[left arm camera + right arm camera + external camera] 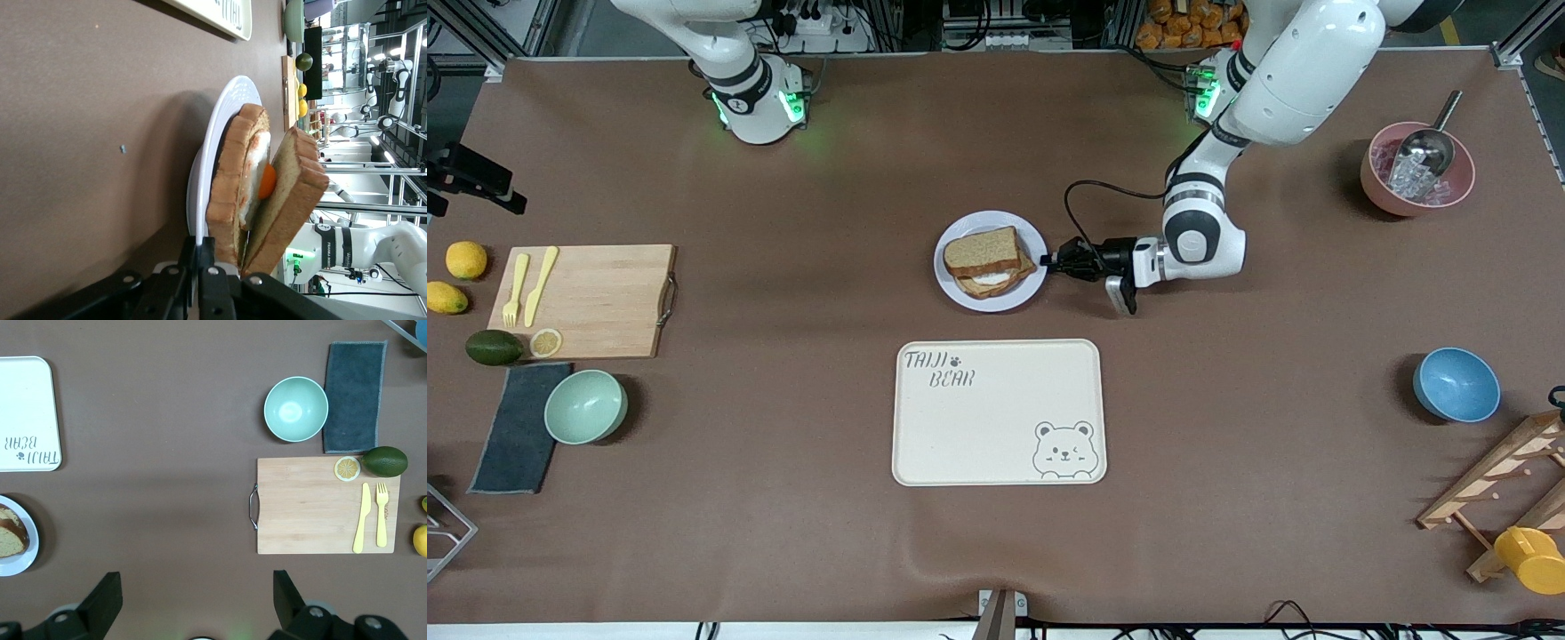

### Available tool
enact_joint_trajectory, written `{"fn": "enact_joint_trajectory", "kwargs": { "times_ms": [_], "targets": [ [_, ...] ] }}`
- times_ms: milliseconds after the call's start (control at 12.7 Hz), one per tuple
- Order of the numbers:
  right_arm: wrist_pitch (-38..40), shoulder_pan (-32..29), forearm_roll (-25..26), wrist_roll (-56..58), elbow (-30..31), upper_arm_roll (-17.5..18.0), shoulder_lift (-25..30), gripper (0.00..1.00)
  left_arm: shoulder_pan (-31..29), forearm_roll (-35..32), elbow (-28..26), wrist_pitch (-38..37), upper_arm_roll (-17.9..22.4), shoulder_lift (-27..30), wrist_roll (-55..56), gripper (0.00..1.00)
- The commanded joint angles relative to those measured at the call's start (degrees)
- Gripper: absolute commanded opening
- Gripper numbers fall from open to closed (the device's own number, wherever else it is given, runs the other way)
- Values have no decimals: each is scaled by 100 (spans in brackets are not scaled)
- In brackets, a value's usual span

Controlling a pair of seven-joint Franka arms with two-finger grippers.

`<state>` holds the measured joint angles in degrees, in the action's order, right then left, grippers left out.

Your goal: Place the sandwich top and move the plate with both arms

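1. Left gripper (1052,261) is low at the plate (951,286) edge on the left arm's side, jaws clamped on the rim (197,220).
2. From there the plate extends toward the right arm's end; it sits just farther from the front camera than the bear tray (996,444).
3. Sandwich top (982,250) already lies on the egg slice (233,187), tilted, not flush.
4. Right gripper (197,603) waits, jaws apart, high over the table between plate and cutting board (313,510); its side of the rim is ungripped.
5. Judgement: the right arm must reach that free rim before a two-arm lift.

Brown-covered table (783,533) carries: round pale lavender plate (957,289), cream rectangular bear-printed tray (996,413), wooden cutting board (596,302), mint bowl (585,406), blue bowl (1456,384), pink bowl (1383,191).
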<state>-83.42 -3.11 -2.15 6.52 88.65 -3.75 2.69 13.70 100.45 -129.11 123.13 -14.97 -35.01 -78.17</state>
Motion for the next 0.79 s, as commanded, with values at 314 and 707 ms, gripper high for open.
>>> {"fn": "enact_joint_trajectory", "kwargs": {
  "times_ms": [314,707],
  "targets": [
    [1,-32,-49,60,-58,23,-14,100,-16,738,193,-369,-50,-208,-629,0],
    [-8,-41,-66,60,-67,23,-14,100,-51,1064,202,-387,-199,-208,-629,0]
  ]
}}
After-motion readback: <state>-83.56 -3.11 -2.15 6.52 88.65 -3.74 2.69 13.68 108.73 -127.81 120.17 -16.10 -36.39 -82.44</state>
